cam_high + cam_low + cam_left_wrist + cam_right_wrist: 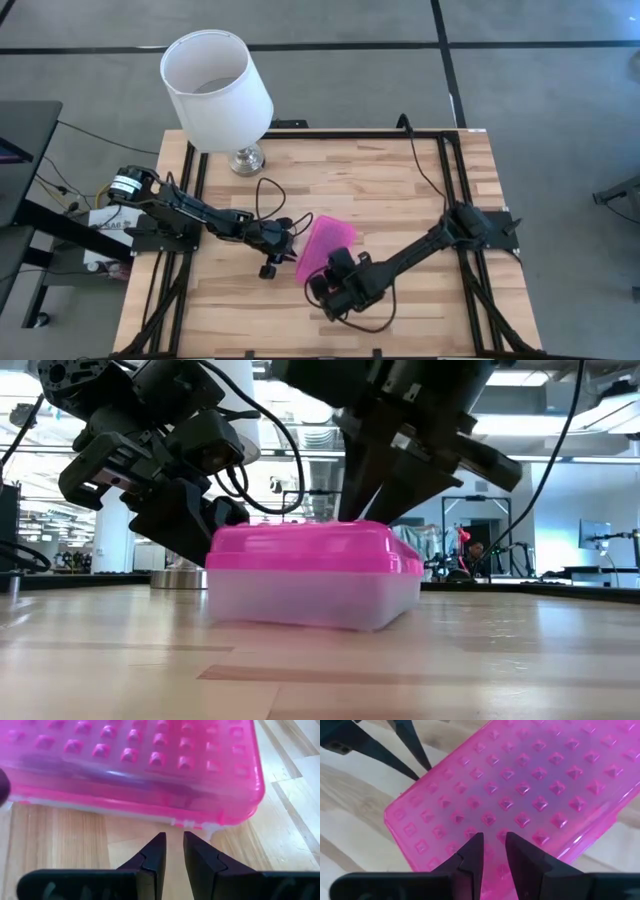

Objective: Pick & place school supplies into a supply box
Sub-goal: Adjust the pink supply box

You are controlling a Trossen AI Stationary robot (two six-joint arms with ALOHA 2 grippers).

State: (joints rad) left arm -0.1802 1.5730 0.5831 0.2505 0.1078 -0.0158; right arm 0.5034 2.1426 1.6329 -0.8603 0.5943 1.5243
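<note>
Wood-plank table (400, 190), closed pink supply box (326, 247) between two nearly shut, empty grippers; white lampshade (215, 90) behind.

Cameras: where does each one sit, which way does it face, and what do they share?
High view: overhead, angled down on the table, both arms, lamp.
Low view: table height, level across at the supply box; arms descend behind it.
Left wrist view: behind the left gripper, facing the box's side.
Right wrist view: behind the right gripper, above the studded lid; left gripper beyond.
All four share the box.
</note>
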